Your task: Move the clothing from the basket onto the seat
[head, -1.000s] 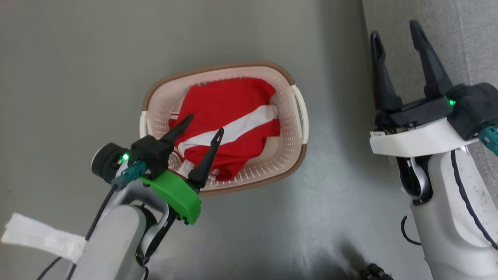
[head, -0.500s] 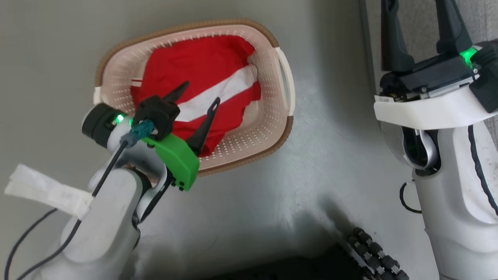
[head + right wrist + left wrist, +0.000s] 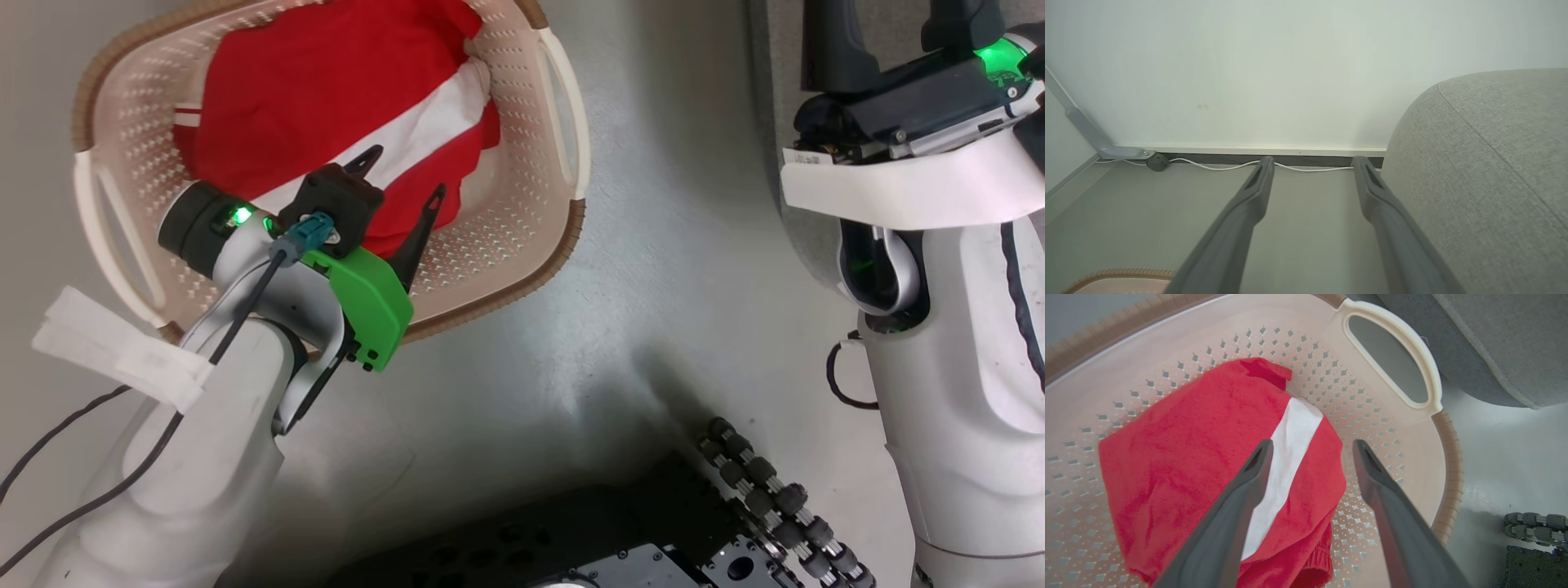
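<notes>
The cream perforated basket (image 3: pixel 506 237) with a brown rim stands on the grey floor at the upper left of the head view. In it lies the clothing (image 3: pixel 326 90), red with a broad white stripe. My left gripper (image 3: pixel 408 171) is open and reaches down into the basket. In the left wrist view its fingers straddle the white stripe and red edge of the clothing (image 3: pixel 1180 449), with nothing held between them. My right gripper (image 3: pixel 1312 160) is open and empty, held above the floor beside the grey seat (image 3: pixel 1486 171). The seat's rounded edge (image 3: pixel 1494 343) lies just past the basket's white handle (image 3: pixel 1425 375).
My black wheeled base with rollers (image 3: pixel 759 482) fills the lower middle of the head view. A white cable (image 3: pixel 1229 166) runs along the skirting under a pale wall (image 3: pixel 1290 61). A white tape tag (image 3: pixel 114 351) hangs from my left forearm. Grey floor (image 3: pixel 653 286) separates basket and seat.
The head camera has tilted down, shifting the whole picture and bringing my base into view. My left gripper has reached farther in over the basket and clothing. Both grippers stay open.
</notes>
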Controlling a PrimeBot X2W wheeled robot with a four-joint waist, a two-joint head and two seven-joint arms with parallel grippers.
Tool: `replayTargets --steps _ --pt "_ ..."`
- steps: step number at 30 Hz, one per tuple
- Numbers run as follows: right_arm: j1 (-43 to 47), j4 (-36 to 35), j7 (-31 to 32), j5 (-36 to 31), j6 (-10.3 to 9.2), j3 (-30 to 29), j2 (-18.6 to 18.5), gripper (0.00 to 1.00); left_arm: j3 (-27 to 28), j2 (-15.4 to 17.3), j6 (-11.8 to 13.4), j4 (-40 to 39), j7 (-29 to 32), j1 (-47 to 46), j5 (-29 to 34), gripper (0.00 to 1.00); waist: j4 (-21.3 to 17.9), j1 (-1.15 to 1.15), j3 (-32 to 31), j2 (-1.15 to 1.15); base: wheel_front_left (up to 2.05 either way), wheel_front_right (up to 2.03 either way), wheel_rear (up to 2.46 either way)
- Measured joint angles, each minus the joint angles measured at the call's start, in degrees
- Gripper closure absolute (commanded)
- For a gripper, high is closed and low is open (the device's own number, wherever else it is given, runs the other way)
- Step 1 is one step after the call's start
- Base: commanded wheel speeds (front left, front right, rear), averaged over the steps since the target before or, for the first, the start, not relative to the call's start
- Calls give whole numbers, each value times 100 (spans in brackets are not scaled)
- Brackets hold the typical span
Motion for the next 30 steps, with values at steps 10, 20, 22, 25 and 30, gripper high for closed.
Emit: replayTargets --steps 10,20,22,25,30 --pt "-125 2 0 369 -197 177 4 0 -47 12 0 147 34 -161 -10 0 -310 0 292 0 0 0 0" --pt "-214 3 0 542 -343 397 11 0 -147 12 0 276 133 -224 -58 0 -546 0 476 0 0 0 0" --pt "-227 1 0 565 -350 404 12 0 -151 15 0 296 170 -286 -58 0 -580 0 509 0 0 0 0" --pt "-227 -2 0 580 -353 416 12 0 -151 30 0 335 183 -364 -57 0 -617 0 568 0 0 0 0" --pt "-227 4 0 575 -404 412 13 0 -179 40 0 398 230 -474 -58 0 -638 0 678 0 0 0 0"
